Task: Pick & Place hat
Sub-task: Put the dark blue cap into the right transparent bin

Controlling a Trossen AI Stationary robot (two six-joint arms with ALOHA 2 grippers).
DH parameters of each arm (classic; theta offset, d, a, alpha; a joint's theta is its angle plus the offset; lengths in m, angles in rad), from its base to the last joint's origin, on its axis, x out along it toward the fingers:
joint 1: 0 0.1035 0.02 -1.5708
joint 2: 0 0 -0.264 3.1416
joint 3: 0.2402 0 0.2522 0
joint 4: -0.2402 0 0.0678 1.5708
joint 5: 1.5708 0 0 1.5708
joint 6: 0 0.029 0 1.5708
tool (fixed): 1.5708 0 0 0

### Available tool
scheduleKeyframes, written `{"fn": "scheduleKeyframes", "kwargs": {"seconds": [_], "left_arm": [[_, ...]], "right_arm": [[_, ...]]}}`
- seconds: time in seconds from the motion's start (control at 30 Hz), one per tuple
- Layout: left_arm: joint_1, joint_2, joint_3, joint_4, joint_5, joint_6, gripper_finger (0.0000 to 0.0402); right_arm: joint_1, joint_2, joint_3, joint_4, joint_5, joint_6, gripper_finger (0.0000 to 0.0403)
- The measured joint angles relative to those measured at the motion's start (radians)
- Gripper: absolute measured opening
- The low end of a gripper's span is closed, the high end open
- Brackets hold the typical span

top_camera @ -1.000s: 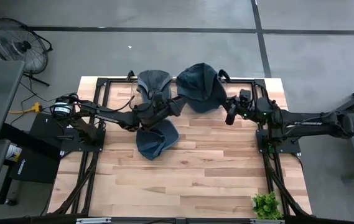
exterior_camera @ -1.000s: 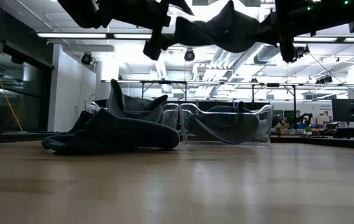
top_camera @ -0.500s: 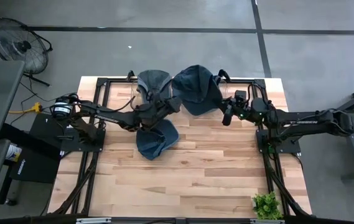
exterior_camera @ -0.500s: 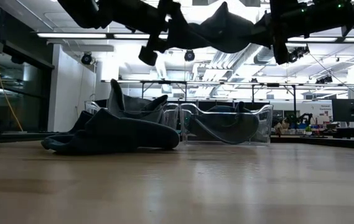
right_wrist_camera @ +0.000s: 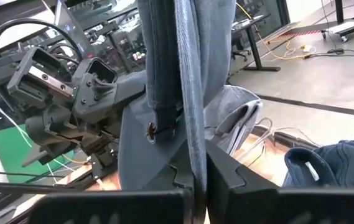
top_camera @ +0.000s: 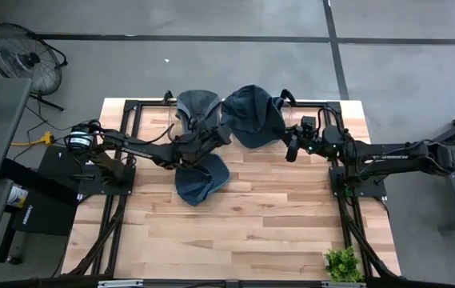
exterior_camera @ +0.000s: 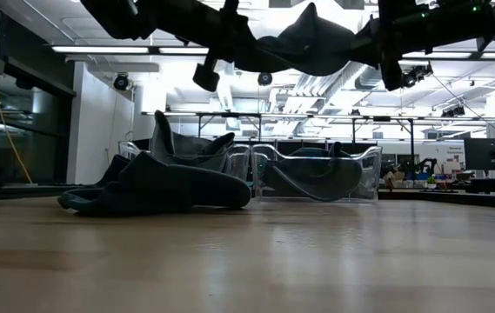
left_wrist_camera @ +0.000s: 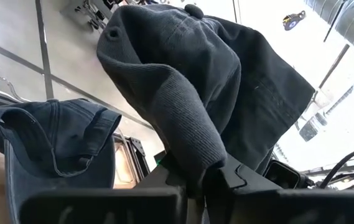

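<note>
A dark blue hat (top_camera: 251, 116) hangs in the air over the table's far middle, spanned between both grippers; the low view shows this hat (exterior_camera: 317, 43) high above the tabletop. My left gripper (top_camera: 225, 134) is shut on its left side and my right gripper (top_camera: 289, 146) on its right side. A second dark hat (top_camera: 200, 178) lies crumpled on the wood below the left arm. Another hat (top_camera: 195, 104) sits in a clear bin at the far edge. My left gripper pinches a bunched fold of the hat's cloth (left_wrist_camera: 195, 158) between its two fingers, at the hat's left edge, coming level from the table's left. The crown rises beyond the fingers, clear of the table. My right gripper pinches the hat's rim cloth (right_wrist_camera: 192, 158) between its two fingers, close to the back strap with its brass buckle (right_wrist_camera: 152, 129). It comes level from the table's right. The hat is lifted clear.
Clear plastic bins (exterior_camera: 317, 174) stand along the far edge, with hats in them. A small green plant (top_camera: 342, 262) sits at the near right corner. Bare wood (top_camera: 243, 232) stretches across the near half of the table.
My left gripper has reached a little toward the held hat and shut on its left edge. My right gripper has carried the hat slightly toward the table's left. The hat stays lifted clear and now hangs between both grippers.
</note>
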Motion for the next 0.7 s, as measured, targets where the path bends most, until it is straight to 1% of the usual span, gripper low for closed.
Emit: {"fn": "scheduleKeyframes", "kwargs": {"seconds": [0.2,0.33,0.53,0.7], "left_arm": [[0.0,0.0,0.0,-0.001,0.004,0.046,0.0016],[0.0,0.001,0.0,-0.001,0.012,0.091,0.0016],[0.0,0.001,0.0,0.0,0.04,0.156,0.0016],[0.0,0.001,0.0,0.0,0.1,0.234,0.0016]], "right_arm": [[0.0,-0.004,0.0,-0.002,-0.048,-0.002,0.005],[0.0,-0.031,0.0,-0.061,-0.083,0.003,0.0082],[0.0,-0.122,0.0,-0.184,-0.129,0.048,0.0143],[-0.001,-0.205,0.0,-0.256,-0.15,0.073,0.0192]]}}
